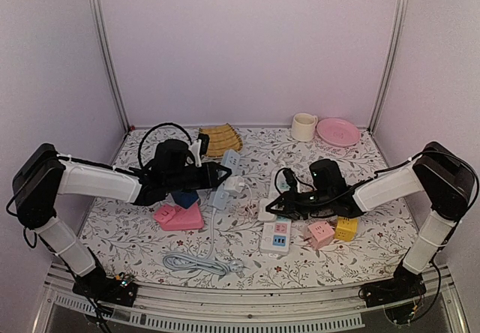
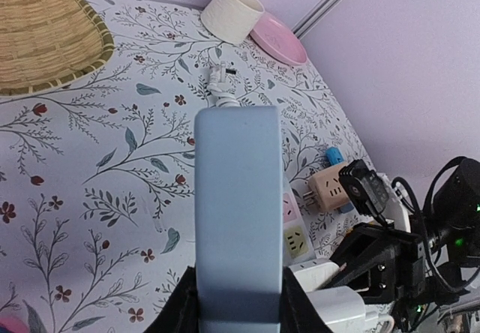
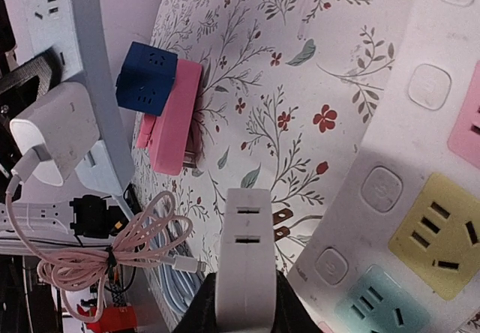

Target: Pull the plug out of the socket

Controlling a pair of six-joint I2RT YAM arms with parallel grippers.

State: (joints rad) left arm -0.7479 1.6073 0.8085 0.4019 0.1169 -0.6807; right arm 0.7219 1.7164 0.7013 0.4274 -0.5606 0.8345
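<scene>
**Right claw clamped on the plug, beside the socket**

Right claw point(image 3: 246, 297) is closed on the white plug point(image 3: 246, 235), one dark finger pressed to each side of it; the plug sticks out ahead of the fingers, two slots showing on its upper face. It sits just beside the socket point(image 3: 390, 108), with a strip of flowered cloth point(image 3: 247, 93) showing between them; it is in none of the outlets that can be seen.

The socket lies flat on the cloth in front of the right arm, right of the table's middle; its pink, yellow and blue-green panels and a row of square buttons fill the right side of the right wrist view.

Left claw point(image 2: 238, 295) is closed on the grey-blue strip point(image 2: 238, 198), gripping it near its middle from both sides; the strip points away toward the cup point(image 2: 232, 14) and the pink plate point(image 2: 277, 40) at the back. A white charger point(image 3: 56, 127) is plugged into that strip; its pale cable point(image 3: 112, 250) hangs in a tied coil.

A blue cube point(image 3: 146, 78) rests against a pink block point(image 3: 176, 115) on the cloth near the left arm; a woven basket point(image 2: 41, 37) lies at the back.
</scene>
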